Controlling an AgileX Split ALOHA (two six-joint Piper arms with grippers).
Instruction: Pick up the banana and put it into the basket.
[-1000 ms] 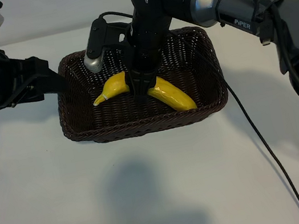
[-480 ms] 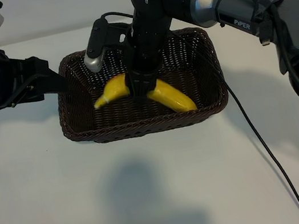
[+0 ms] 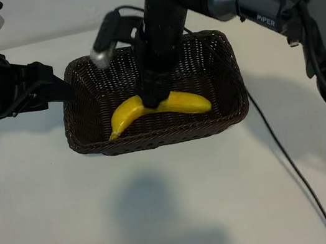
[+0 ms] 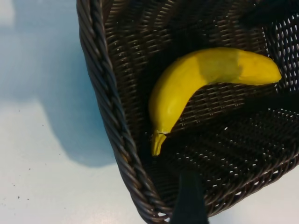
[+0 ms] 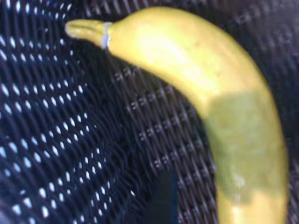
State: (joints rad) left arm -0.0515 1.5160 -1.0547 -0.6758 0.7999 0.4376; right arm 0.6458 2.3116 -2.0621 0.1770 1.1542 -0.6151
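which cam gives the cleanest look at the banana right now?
Left wrist view: the whole banana shows, stem to tip, unobstructed, lying on the floor of the basket. In the exterior view the right gripper hides its middle. The right wrist view is too close and cuts off one end.

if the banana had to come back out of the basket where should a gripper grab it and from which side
Probably the thick middle of the banana, from straight above. It lies flat on the floor of the basket, whose deep walls block any sideways approach. Set the fingers across its width, since the stem tip is thin and sits near the wall.
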